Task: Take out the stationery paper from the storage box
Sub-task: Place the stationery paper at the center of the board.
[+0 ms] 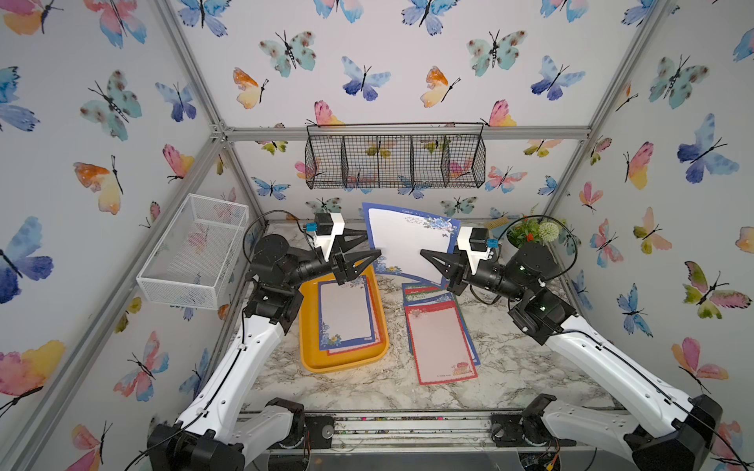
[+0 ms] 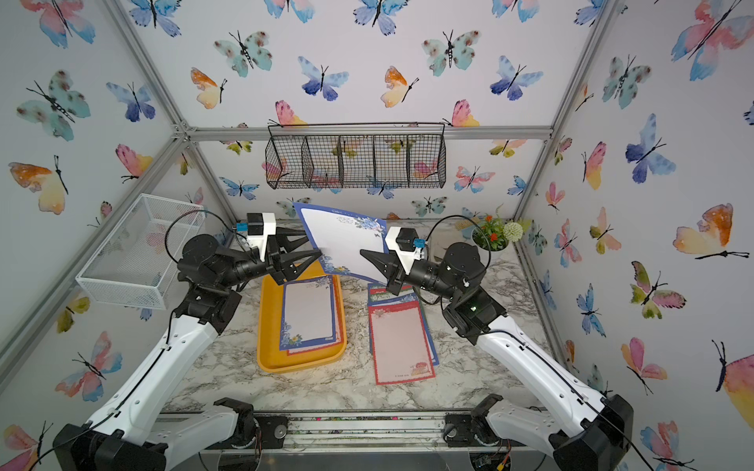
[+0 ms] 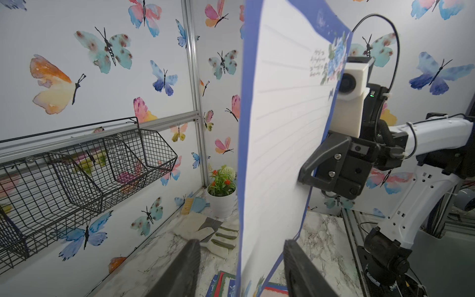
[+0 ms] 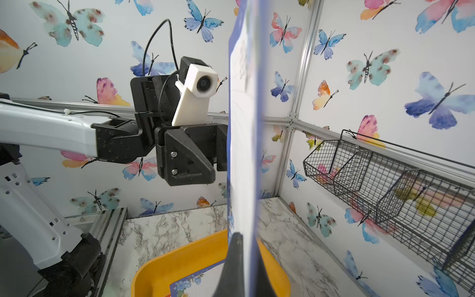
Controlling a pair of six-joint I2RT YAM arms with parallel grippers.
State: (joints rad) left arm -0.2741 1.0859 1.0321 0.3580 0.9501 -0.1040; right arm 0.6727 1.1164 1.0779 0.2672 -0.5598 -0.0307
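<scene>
You are holding one blue-bordered sheet [image 1: 408, 244] upright in the air, at about 1 o'clock from the yellow tray [image 1: 310, 361]. Your right gripper [image 1: 424, 253] is clamping one edge, and your left gripper [image 1: 373, 242] is standing with jaws parted around the opposite edge, not pinching. A pile of sheets [image 1: 440, 342] is lying on the table at the tray's 3 o'clock and a small stack [image 1: 347, 318] is sitting inside the tray, so the job is probably running past halfway, not finished.

Blue-bordered sheet [image 1: 408, 246] upright midair; sheets [image 1: 347, 314] flat in yellow storage box [image 1: 309, 347]
</scene>
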